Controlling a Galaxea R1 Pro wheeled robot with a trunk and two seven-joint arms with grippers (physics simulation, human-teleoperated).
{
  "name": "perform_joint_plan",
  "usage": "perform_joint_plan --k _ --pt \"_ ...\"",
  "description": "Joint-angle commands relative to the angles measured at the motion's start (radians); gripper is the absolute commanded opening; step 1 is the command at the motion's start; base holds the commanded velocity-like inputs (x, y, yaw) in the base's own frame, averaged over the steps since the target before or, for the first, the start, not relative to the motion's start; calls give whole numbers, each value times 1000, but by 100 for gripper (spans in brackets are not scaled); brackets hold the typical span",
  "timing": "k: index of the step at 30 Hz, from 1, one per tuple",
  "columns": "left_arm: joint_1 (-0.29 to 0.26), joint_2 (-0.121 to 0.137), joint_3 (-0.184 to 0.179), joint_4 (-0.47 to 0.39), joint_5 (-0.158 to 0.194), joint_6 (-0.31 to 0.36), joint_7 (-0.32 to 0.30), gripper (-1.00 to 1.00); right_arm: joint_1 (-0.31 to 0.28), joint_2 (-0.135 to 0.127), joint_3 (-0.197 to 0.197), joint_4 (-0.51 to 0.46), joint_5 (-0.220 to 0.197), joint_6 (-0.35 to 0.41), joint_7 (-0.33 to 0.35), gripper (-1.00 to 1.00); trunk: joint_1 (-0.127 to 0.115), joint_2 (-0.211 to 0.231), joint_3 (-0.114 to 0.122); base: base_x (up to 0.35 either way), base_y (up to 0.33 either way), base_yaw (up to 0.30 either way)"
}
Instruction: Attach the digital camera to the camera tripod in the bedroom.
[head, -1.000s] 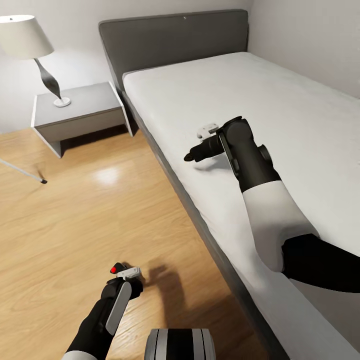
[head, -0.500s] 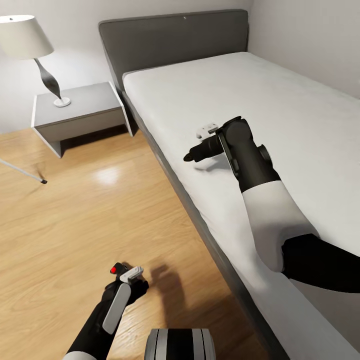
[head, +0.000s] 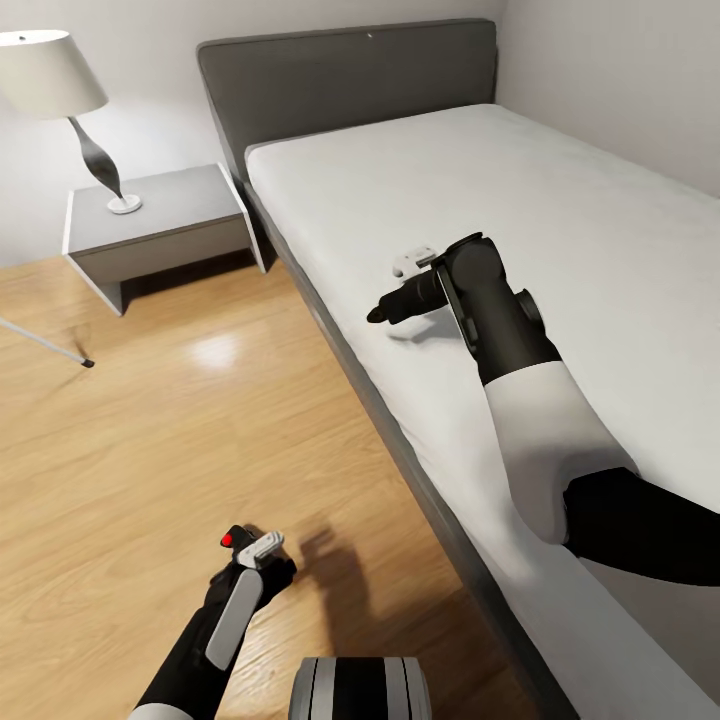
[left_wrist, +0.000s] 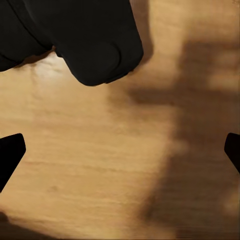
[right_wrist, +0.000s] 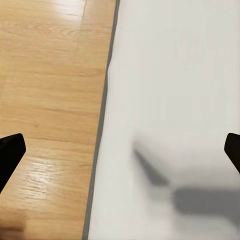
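Observation:
The digital camera (head: 233, 538) is a small black box with a red button on top, low over the wood floor at my left gripper's (head: 250, 548) tip. In the left wrist view the camera's black rounded body (left_wrist: 95, 45) lies just beyond the gripper (left_wrist: 120, 155), whose fingers stand wide apart with bare floor between them. One silver leg with a black foot of the camera tripod (head: 45, 345) pokes in at the far left. My right gripper (head: 390, 290) hovers open over the white mattress near its edge (right_wrist: 120, 152), holding nothing.
The grey bed (head: 330, 70) with its white mattress (head: 560, 200) takes up the right side. A grey nightstand (head: 150, 225) with a white lamp (head: 60, 90) stands at the back left. Open wood floor (head: 200, 420) spreads between them. My base (head: 360, 688) is at the bottom.
My left forearm and wrist have turned and shifted slightly near the camera. The right arm and everything else are still.

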Motion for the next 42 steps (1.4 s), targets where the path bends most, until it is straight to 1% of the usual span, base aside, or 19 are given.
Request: perform_joint_plan --k 1,9,17,18,19,20,23,28,42 --pt "0 0 0 1 11 -8 9 100 -1 0 0 -1 10 2 9 100 0 0 -1 0 0 0" --pt "0 2 0 54 10 -78 7 100 -1 0 -1 1 10 2 9 100 0 0 -1 0 0 0" --pt "0 2 0 98 11 -185 1 100 -1 0 -1 -1 11 2 9 100 0 0 -1 0 0 0" --pt "0 2 0 105 11 -194 -4 100 -1 0 -1 -1 11 2 9 100 0 0 -1 0 0 0" --pt "0 3 0 119 12 -210 -24 100 -1 0 -1 -1 12 2 9 100 0 0 -1 0 0 0" --pt "0 4 0 136 13 -225 -59 100 -1 0 -1 -1 12 2 9 100 0 0 -1 0 0 0" --pt "0 5 2 155 14 -234 -106 100 -1 0 -1 -1 12 2 9 100 0 0 -1 0 0 0" --pt "0 6 6 168 14 -240 -136 100 -1 0 0 -1 12 2 9 100 0 0 -1 0 0 0" --pt "-1 13 9 193 14 -243 -150 100 -1 0 0 1 10 2 9 100 0 0 -1 0 0 0"
